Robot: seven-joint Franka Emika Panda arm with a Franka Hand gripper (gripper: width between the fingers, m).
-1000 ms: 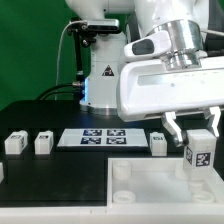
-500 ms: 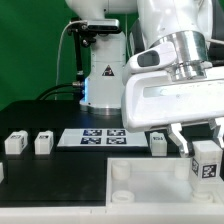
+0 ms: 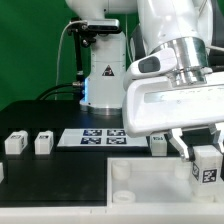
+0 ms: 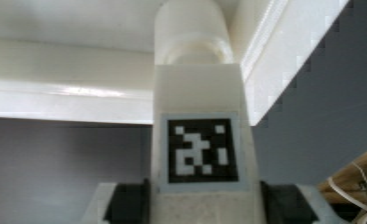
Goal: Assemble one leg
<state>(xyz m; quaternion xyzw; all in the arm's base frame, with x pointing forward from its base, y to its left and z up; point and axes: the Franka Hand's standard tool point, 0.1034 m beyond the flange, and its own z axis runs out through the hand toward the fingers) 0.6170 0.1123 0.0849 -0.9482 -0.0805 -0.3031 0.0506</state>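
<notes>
Gripper (image 3: 205, 157) pinched on the leg (image 3: 207, 166), a small white boxy block with a black-and-white marker facing out, upright at the exterior view's right edge, over the right side of the white tray (image 3: 150, 186); contact with the tray unclear. Open black table (image 3: 40, 185) leftward; smooth raised rim and round studs on the tray; marker board (image 3: 95, 137) farther back, well apart.

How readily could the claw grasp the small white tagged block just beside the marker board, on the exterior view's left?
Probably not yet: the claw is shut on another white tagged leg above the white tray. The block itself stands unobstructed.
</notes>
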